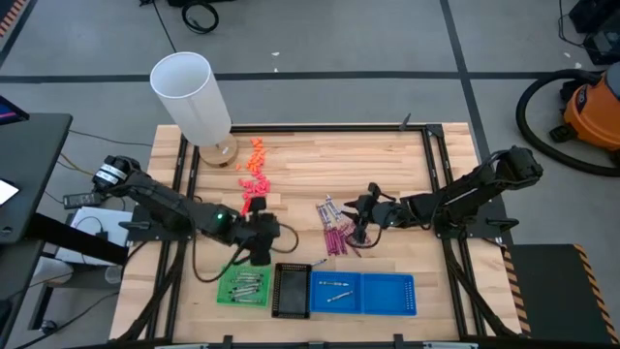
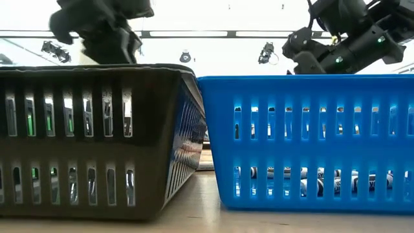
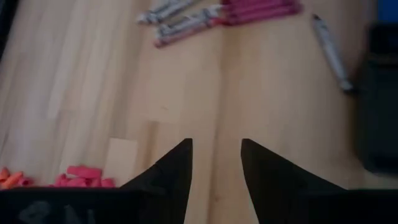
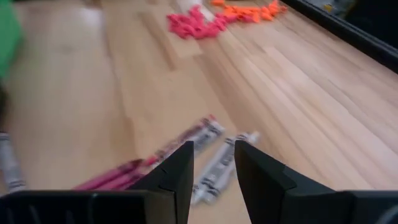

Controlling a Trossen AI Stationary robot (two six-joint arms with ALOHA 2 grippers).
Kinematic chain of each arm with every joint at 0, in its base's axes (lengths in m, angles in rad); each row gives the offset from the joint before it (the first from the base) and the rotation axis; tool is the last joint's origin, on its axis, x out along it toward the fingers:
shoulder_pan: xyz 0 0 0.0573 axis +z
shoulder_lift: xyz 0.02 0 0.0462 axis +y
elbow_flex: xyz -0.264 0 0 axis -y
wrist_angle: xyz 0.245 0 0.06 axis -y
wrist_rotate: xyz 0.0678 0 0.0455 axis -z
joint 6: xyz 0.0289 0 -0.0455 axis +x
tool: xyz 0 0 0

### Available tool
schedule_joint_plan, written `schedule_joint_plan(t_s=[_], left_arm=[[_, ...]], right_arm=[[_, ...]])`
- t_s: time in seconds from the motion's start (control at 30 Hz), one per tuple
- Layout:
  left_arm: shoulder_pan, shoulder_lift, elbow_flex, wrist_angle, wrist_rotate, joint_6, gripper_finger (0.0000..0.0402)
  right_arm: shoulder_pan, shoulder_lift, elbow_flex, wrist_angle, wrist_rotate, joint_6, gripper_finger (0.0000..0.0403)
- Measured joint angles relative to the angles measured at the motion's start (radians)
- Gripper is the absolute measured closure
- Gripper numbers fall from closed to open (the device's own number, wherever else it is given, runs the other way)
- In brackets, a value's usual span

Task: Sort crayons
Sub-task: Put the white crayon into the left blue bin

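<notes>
Left gripper (image 1: pixel 260 233) low over the table, fingers (image 3: pixel 171 171) parted and empty, right gripper (image 1: pixel 360 231) likewise parted, tilted well to the left

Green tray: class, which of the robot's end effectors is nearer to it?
Left. The left end effector hovers just above the green tray's far edge, while the right end effector sits across the table over the crayons, beyond the black tray.

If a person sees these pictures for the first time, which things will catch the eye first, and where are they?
A tall white cylinder stands at the table's far left corner, with orange and pink lumps scattered beside it. In the middle, a pile of grey and magenta crayons lies under the right claw. Along the near edge sit a green tray, a black tray and a blue tray.
</notes>
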Motion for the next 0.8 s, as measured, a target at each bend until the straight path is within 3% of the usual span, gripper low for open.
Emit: schedule_joint_plan(t_s=[0.2,0.53,0.8], left_arm=[[0.051,0.0,-0.052,0.116,-0.001,0.059,0.0256],[0.042,-0.003,-0.262,0.617,0.019,0.25,0.0256],[0.033,-0.071,-0.341,0.64,-0.007,0.243,0.0256]], right_arm=[[-0.042,0.111,0.0,0.059,0.022,0.001,0.0276],[-0.119,0.22,0.072,0.055,-0.082,0.008,0.0276],[-0.15,0.29,0.203,-0.144,-0.057,0.024,0.0276]])
